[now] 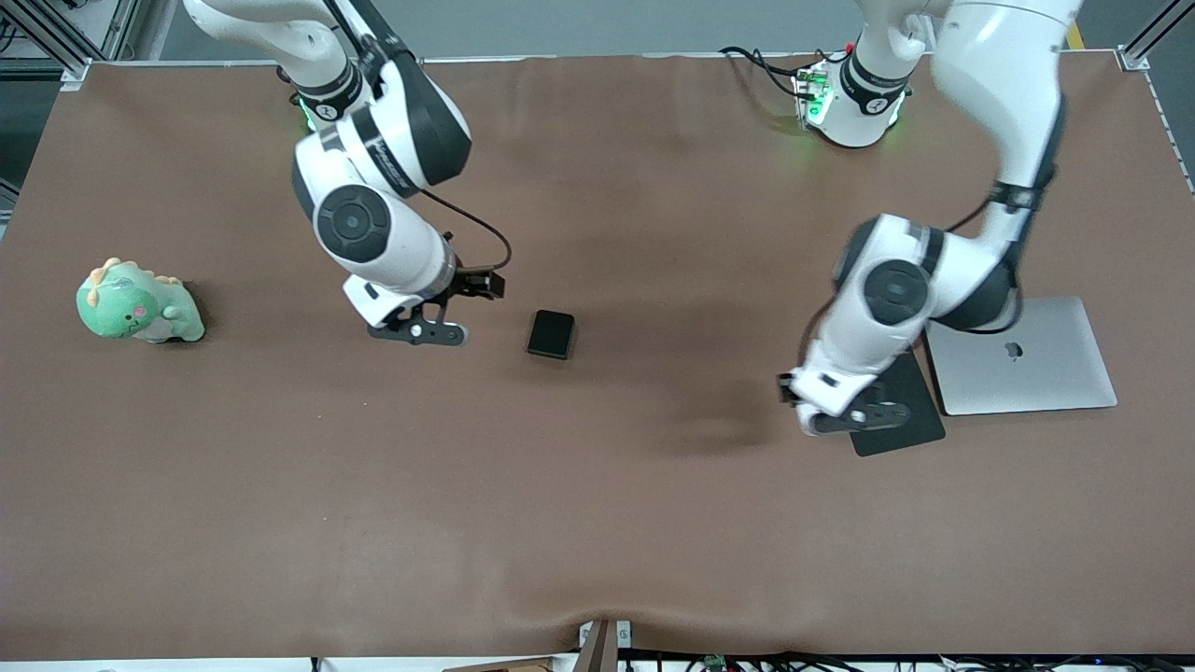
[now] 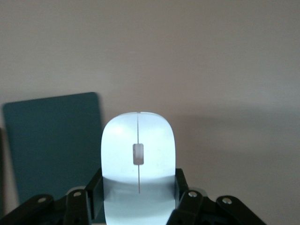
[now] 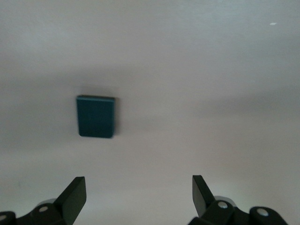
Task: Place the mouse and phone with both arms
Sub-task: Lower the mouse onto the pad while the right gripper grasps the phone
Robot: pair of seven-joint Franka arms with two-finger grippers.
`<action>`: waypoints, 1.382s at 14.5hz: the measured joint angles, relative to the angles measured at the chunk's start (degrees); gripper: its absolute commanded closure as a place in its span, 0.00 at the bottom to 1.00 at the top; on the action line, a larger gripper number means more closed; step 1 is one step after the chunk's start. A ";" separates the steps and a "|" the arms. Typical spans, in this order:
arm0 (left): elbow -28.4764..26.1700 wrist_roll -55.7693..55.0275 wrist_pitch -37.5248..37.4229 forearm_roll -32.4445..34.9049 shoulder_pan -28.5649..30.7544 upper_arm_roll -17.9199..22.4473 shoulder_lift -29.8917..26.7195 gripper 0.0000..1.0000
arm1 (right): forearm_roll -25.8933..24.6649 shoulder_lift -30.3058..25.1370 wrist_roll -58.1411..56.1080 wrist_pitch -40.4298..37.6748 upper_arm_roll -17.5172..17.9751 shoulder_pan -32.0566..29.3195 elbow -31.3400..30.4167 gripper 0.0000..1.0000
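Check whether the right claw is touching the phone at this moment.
Apart. The right wrist view shows the right claw open, with bare table between it and the phone.

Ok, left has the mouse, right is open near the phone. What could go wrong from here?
1. The left gripper pinches only the rear of the glossy mouse; it could slip out before reaching the mouse pad.
2. The phone sits off-centre from the open right gripper; a straight descent may miss or nudge it.

Glossy white plastic mouse (image 2: 138, 154), matt black phone (image 1: 551, 334), perhaps cloth-covered brown table (image 1: 597, 523)
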 measured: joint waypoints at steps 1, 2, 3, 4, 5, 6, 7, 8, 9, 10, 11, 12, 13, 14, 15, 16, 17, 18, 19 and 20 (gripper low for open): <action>-1.28 2.46 1.29 0.00 2.51 0.00 0.04 0.83 | 0.05 1.11 1.19 1.90 0.01 0.77 -0.01 0.00; -2.70 4.48 3.07 0.00 4.75 -0.01 0.10 0.82 | 0.06 2.14 1.99 3.43 0.01 1.49 0.00 0.00; -4.26 5.87 5.23 0.00 6.60 -0.02 0.26 0.81 | 0.07 3.06 2.37 4.53 0.00 2.13 -0.01 0.00; -5.84 6.65 7.72 0.01 7.97 -0.03 0.60 0.76 | 0.09 3.90 2.49 5.74 0.00 2.71 -0.02 0.00; -7.53 7.00 10.68 0.01 8.93 -0.05 1.15 0.75 | 0.11 4.89 2.55 7.54 0.01 3.43 -0.04 0.00; -9.16 7.18 13.91 0.01 9.43 -0.05 1.97 0.72 | 0.11 5.95 2.79 9.36 0.02 4.18 -0.06 0.00; -10.41 7.18 16.58 0.01 9.59 -0.06 2.97 0.69 | 0.11 6.97 3.06 10.77 0.02 4.82 -0.06 0.00; -11.11 7.18 18.23 0.01 9.63 -0.07 3.92 0.63 | 0.11 7.79 3.17 11.62 0.01 5.18 -0.06 0.00; -11.38 7.18 19.06 0.01 9.64 -0.08 4.63 0.54 | 0.12 8.40 3.18 12.26 0.00 5.40 -0.06 0.00; -11.39 7.18 19.50 0.01 9.66 -0.10 4.99 0.31 | 0.12 9.07 3.20 12.94 0.00 5.62 -0.07 0.00; -11.39 7.18 19.49 0.01 9.69 -0.12 4.95 0.08 | 0.15 9.77 3.68 13.86 0.00 5.91 -0.08 0.00; -11.40 7.18 19.48 0.01 9.69 -0.13 4.96 0.00 | 0.16 10.54 4.86 14.92 0.01 6.33 -0.08 0.00; -11.41 7.18 19.48 0.01 9.69 -0.14 4.98 0.00 | 0.16 11.35 6.17 16.10 0.01 6.94 -0.10 0.00; -11.40 7.18 19.49 0.01 9.70 -0.17 4.96 0.00 | 0.16 12.31 7.03 17.45 0.02 7.63 -0.14 0.00; -11.31 7.18 19.51 0.01 9.69 -0.22 4.85 0.00 | 0.16 13.37 7.71 18.88 0.02 8.23 -0.17 0.00; -11.01 7.18 19.50 0.01 9.69 -0.29 4.47 0.00 | 0.16 14.33 7.98 20.17 0.01 8.66 -0.18 0.00; -10.56 7.18 19.16 0.01 9.69 -0.39 3.70 0.00 | 0.16 15.19 8.11 21.33 0.01 9.04 -0.19 0.00; -9.80 7.18 17.88 0.01 9.68 -0.53 2.44 0.00 | 0.16 15.89 8.25 22.38 0.01 9.35 -0.23 0.00; -8.66 7.18 15.73 0.01 9.67 -0.67 0.86 0.00 | 0.16 16.56 8.31 23.41 0.00 9.59 -0.33 0.00; -7.05 7.18 12.74 0.01 9.66 -0.77 -0.93 0.00 | 0.16 17.08 8.31 24.25 -0.01 9.82 -0.47 0.00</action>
